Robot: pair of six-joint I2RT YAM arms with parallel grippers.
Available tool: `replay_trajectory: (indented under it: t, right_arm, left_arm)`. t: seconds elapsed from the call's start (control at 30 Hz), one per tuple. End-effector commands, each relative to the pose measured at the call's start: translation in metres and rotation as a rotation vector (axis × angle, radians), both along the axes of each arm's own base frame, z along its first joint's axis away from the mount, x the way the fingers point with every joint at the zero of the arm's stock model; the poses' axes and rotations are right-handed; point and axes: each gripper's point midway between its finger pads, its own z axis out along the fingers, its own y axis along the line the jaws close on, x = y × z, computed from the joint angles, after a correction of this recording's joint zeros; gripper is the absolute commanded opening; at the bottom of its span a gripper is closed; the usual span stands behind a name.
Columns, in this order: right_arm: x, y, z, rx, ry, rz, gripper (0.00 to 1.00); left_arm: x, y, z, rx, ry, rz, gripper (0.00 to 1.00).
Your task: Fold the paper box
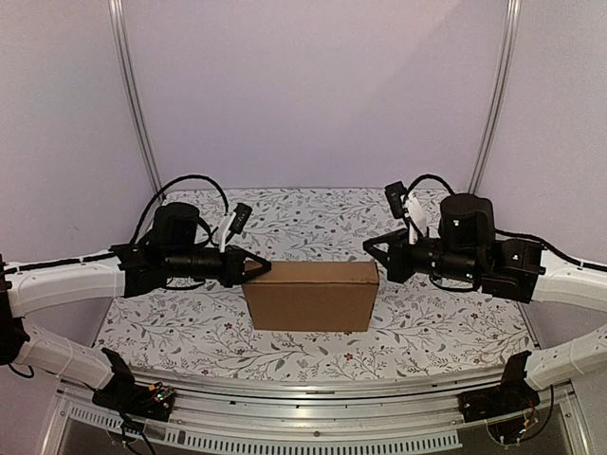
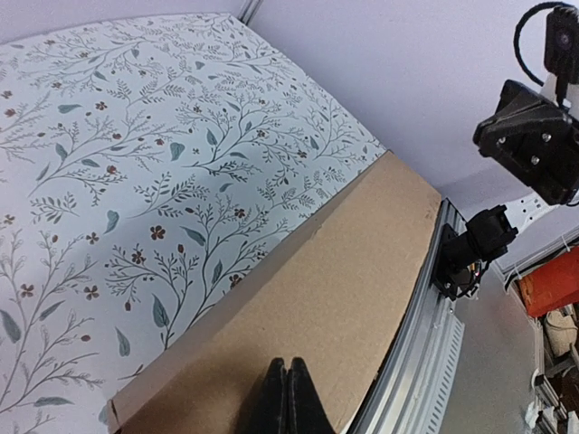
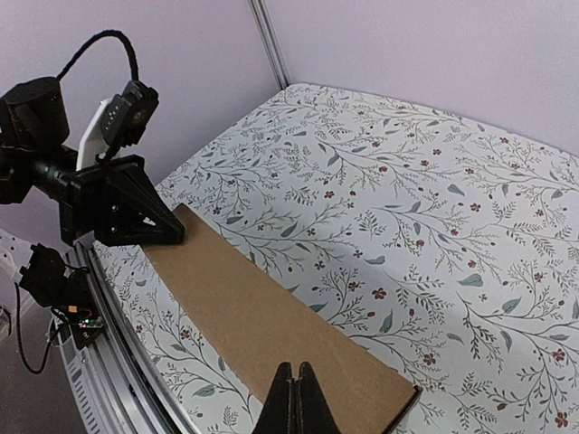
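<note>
Flanking paper box (image 1: pixel 310 295) on floral table (image 1: pixel 313 213): left pincer (image 1: pixel 266 269), right pincer (image 1: pixel 375 258).

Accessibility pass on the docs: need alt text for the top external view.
A closed brown cardboard box sits in the middle of a floral-patterned table. The left gripper, shut, reaches in to the box's left end, and the right gripper, shut, reaches in to its right end.

Soft even lighting, faint shadows, sharp focus, mild edge distortion
</note>
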Motion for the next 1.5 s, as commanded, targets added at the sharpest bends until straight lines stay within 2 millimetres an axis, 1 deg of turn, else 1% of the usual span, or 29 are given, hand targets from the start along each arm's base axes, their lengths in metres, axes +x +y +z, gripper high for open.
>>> replay_trajectory:
  t: [0.0,0.07,0.1,0.13,0.17,0.2,0.23,0.27,0.3,0.33,0.4,0.43,0.5,0.6,0.63,0.7,0.8,0.83,0.93,0.97,1.0,1.07,1.17,1.23,1.3,1.33,1.43,1.47]
  right_arm:
    - [0.001,-0.008,0.021,-0.041,-0.072,0.003,0.00]
    - [0.002,-0.010,0.011,-0.056,-0.068,-0.003,0.00]
    - [0.001,-0.011,0.002,-0.063,-0.059,-0.005,0.00]
    - [0.001,-0.011,-0.013,-0.070,-0.039,-0.009,0.00]
    - [0.000,-0.012,-0.029,-0.072,-0.021,-0.011,0.00]
    - [-0.001,-0.014,-0.056,-0.090,0.014,-0.017,0.00]
    - [-0.002,-0.016,-0.079,-0.098,0.048,-0.034,0.00]
    - [-0.003,-0.018,-0.095,-0.096,0.067,-0.045,0.00]
    - [-0.004,-0.019,-0.117,-0.111,0.105,-0.055,0.00]
    - [-0.006,-0.021,-0.133,-0.120,0.144,-0.062,0.00]
    - [-0.011,-0.021,-0.153,-0.143,0.193,-0.054,0.00]
    - [-0.012,-0.021,-0.156,-0.146,0.201,-0.051,0.00]
    - [-0.011,-0.022,-0.150,-0.142,0.190,-0.055,0.00]
    - [-0.007,-0.023,-0.114,-0.125,0.120,-0.056,0.00]
    - [-0.006,-0.022,-0.097,-0.112,0.089,-0.048,0.00]
    - [-0.004,-0.017,-0.069,-0.104,0.044,-0.025,0.00]
    - [-0.002,-0.006,-0.023,-0.062,-0.020,0.014,0.00]
    - [-0.002,-0.002,-0.011,-0.046,-0.032,0.027,0.00]
    - [-0.003,0.015,0.013,-0.010,-0.063,0.070,0.00]
    - [-0.004,0.024,0.013,-0.017,-0.062,0.085,0.00]
    - [-0.005,0.031,0.018,-0.013,-0.067,0.099,0.00]
    - [-0.005,0.046,0.019,-0.019,-0.067,0.120,0.00]
    - [-0.001,0.068,0.006,-0.047,-0.055,0.137,0.00]
    - [0.002,0.079,-0.009,-0.064,-0.045,0.137,0.00]
    - [0.004,0.086,-0.033,-0.093,-0.011,0.132,0.00]
    - [0.004,0.090,-0.052,-0.124,0.018,0.132,0.00]
    - [0.002,0.093,-0.094,-0.191,0.085,0.124,0.00]
    - [0.001,0.093,-0.102,-0.202,0.098,0.123,0.00]
  left_arm:
    - [-0.009,0.016,-0.050,0.128,0.120,0.016,0.00]
    - [-0.009,0.016,-0.049,0.128,0.119,0.017,0.00]
    - [-0.009,0.017,-0.050,0.129,0.119,0.018,0.00]
    - [-0.009,0.017,-0.050,0.130,0.120,0.019,0.00]
    - [-0.009,0.017,-0.049,0.128,0.118,0.019,0.00]
    - [-0.009,0.017,-0.050,0.130,0.119,0.019,0.00]
    - [-0.009,0.017,-0.050,0.130,0.119,0.019,0.00]
    - [-0.009,0.016,-0.050,0.129,0.119,0.018,0.00]
    - [-0.009,0.016,-0.051,0.130,0.120,0.018,0.00]
    - [-0.009,0.016,-0.051,0.130,0.123,0.018,0.00]
    - [-0.009,0.016,-0.053,0.134,0.128,0.017,0.00]
    - [-0.009,0.016,-0.054,0.135,0.131,0.015,0.00]
    - [-0.008,0.015,-0.054,0.136,0.133,0.014,0.00]
    - [-0.008,0.015,-0.054,0.135,0.132,0.015,0.00]
    - [-0.008,0.014,-0.053,0.134,0.132,0.015,0.00]
    - [-0.007,0.015,-0.052,0.131,0.133,0.020,0.00]
    - [-0.007,0.014,-0.048,0.128,0.130,0.020,0.00]
    - [-0.007,0.014,-0.046,0.127,0.127,0.021,0.00]
    - [-0.005,0.016,-0.044,0.134,0.121,0.030,0.00]
    - [-0.005,0.016,-0.045,0.139,0.122,0.033,0.00]
    - [-0.005,0.017,-0.045,0.142,0.124,0.035,0.00]
    - [-0.005,0.017,-0.046,0.145,0.125,0.036,0.00]
    - [-0.005,0.017,-0.048,0.147,0.129,0.037,0.00]
    - [-0.005,0.017,-0.049,0.149,0.131,0.038,0.00]
    - [-0.005,0.017,-0.051,0.151,0.135,0.038,0.00]
    - [-0.005,0.017,-0.051,0.150,0.135,0.038,0.00]
    - [-0.006,0.018,-0.051,0.152,0.137,0.036,0.00]
    - [-0.007,0.018,-0.052,0.154,0.139,0.036,0.00]
